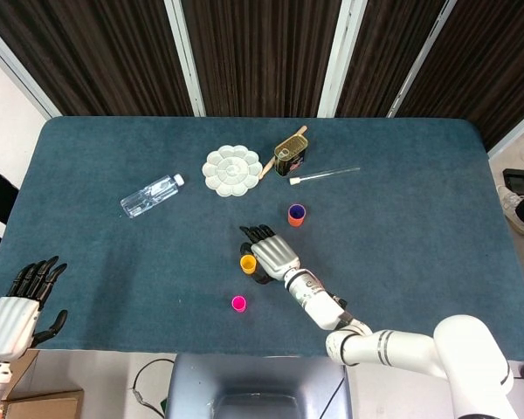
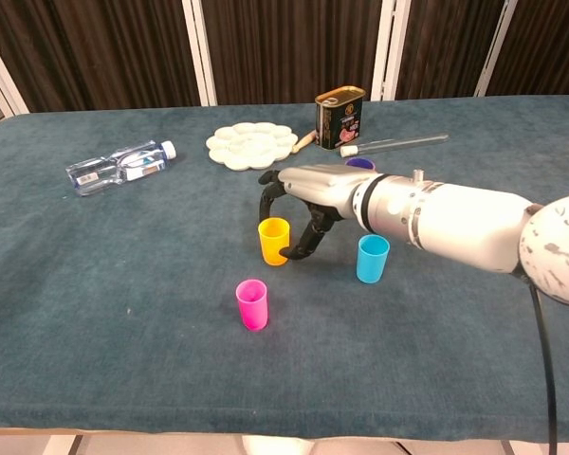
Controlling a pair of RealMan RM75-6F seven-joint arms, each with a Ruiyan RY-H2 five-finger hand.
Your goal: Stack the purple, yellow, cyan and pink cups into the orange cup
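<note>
Right hand [image 2: 299, 204] poised over the small yellow plastic cup [image 2: 274, 240], centre frame.
We see its fingers [image 2: 267, 196] spread apart, straddling the cup yet gripping nothing, placed so for a grasp.

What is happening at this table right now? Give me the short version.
The robot is stacking small cups into the orange cup, which already holds the purple cup. Its right hand is over the yellow cup with fingers curled down around it, but a firm grip is not clear yet. The cyan cup and pink cup stand loose on the table. The left hand sits idle and open at the table's near corner.
</note>
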